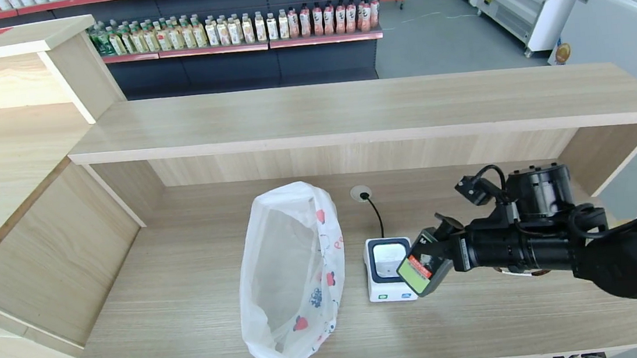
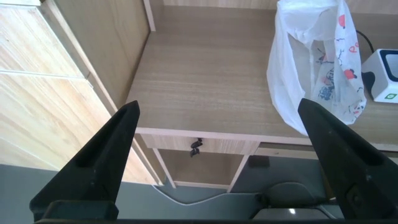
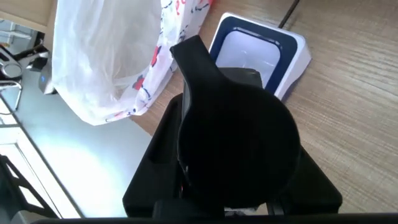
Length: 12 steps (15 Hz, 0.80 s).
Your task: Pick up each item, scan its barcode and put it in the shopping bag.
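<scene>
Slanting beside scanner (image 1: 387, 270): packet (image 1: 420, 267), long axis tilted.

The counter of pale wood-grain board (image 1: 189, 296) under my arms looks matt and smooth, its grain running in fine streaks. The white shopping bag of thin plastic film (image 1: 280, 264) is half see-through, crinkled and softly shiny. The white plastic barcode scanner (image 1: 386, 289) has a smooth satin shell and a dark-framed window that is glossy and throws back light. The small box with a green and red label (image 1: 420, 265), clamped in my right gripper (image 1: 431, 253), has a slick printed skin. That gripper's casing is matt black; whether hard plastic or coated metal I cannot tell; the fingers (image 2: 106, 162) of my left gripper (image 2: 219, 109) are the same dull black.
</scene>
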Tool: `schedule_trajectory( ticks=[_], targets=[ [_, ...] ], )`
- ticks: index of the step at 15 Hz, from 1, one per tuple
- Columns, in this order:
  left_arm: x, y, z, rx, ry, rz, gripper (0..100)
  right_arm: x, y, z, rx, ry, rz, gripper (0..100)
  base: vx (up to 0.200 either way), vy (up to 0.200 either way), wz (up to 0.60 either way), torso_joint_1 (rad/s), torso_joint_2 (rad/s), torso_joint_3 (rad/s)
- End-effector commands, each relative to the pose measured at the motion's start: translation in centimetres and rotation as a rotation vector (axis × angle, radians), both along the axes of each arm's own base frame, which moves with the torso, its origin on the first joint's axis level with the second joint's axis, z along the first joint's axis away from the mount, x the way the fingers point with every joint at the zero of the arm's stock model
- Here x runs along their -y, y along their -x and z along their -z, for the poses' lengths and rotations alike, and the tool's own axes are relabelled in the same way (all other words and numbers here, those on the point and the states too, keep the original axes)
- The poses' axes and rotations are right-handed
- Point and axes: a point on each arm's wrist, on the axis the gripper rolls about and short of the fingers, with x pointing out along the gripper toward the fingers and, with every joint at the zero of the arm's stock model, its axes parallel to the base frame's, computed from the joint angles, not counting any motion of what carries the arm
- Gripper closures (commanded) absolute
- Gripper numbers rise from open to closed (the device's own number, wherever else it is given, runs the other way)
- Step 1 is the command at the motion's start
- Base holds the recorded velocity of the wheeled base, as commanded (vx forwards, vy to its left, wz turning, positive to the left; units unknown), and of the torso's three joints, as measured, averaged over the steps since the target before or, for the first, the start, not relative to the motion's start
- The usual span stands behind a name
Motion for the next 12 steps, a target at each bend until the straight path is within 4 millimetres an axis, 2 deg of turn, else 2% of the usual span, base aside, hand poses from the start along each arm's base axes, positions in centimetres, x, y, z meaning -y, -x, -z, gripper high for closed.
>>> schedule_trajectory(
  ticks=[1,4,7,12],
  targets=[
    [0.0,0.0,0.0,0.0,-0.002,-0.001,0,-1.4,-1.2,2.1,-0.039,0.014,-0.028,100,0.0,0.0,0.0,0.0,0.0,0.0],
    [0.0,0.0,0.0,0.0,0.0,-0.001,0,-2.7,-2.1,2.0,-0.019,0.005,-0.054,100,0.0,0.0,0.0,0.0,0.0,0.0],
    [0.0,0.0,0.0,0.0,0.0,-0.001,0,-4.0,-3.8,2.3,0.008,-0.003,-0.067,100,0.0,0.0,0.0,0.0,0.0,0.0],
    [0.0,0.0,0.0,0.0,0.0,-0.001,0,-4.5,-5.2,2.9,0.024,0.012,-0.032,100,0.0,0.0,0.0,0.0,0.0,0.0]
  ],
)
